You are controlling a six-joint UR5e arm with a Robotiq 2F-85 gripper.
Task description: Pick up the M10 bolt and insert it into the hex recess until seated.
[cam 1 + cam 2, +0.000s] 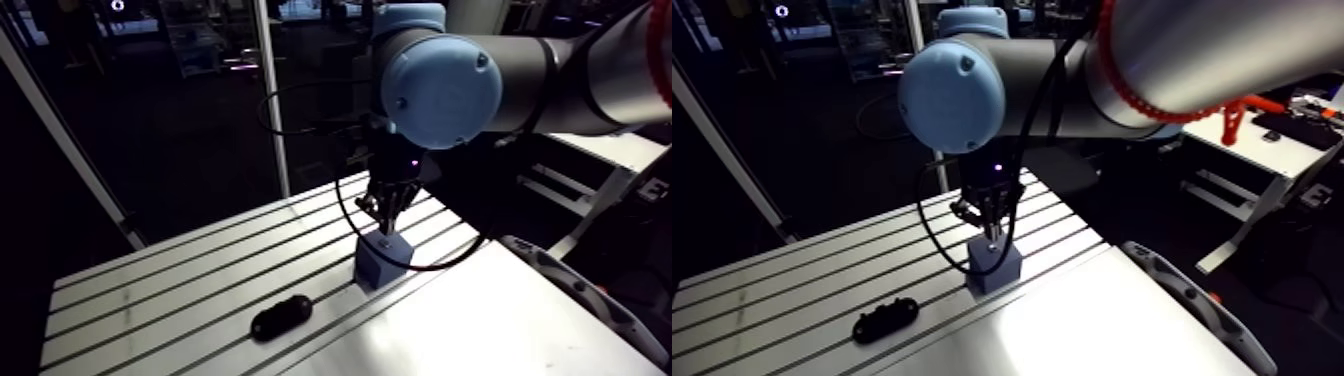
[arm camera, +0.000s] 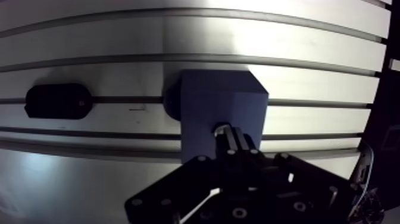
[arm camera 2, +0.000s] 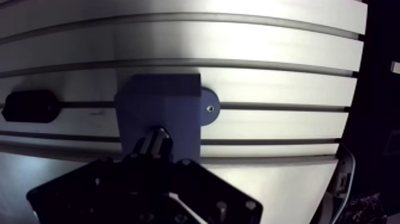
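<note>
A blue block [image 2: 214, 101] stands on the slotted table [image 1: 180, 280]; a round tab with a small screw [image 3: 208, 108] sticks out of one side. My gripper [image 2: 225, 134] hangs straight over the block's top face, its narrow fingers drawn together on a small shiny piece, the M10 bolt [image 3: 158, 133]. The bolt's tip is at or just above the block's top. The hex recess is hidden under the fingers. In the arm view the gripper [image 1: 386, 222] comes down onto the block [image 1: 382, 262].
A black oval object [image 1: 281, 316] lies in a table slot, a short way from the block on the side away from the tab. A smooth plate [image 1: 480, 330] adjoins the slotted surface near the block. A grey curved rail [image 1: 1192, 300] runs along the table's right edge.
</note>
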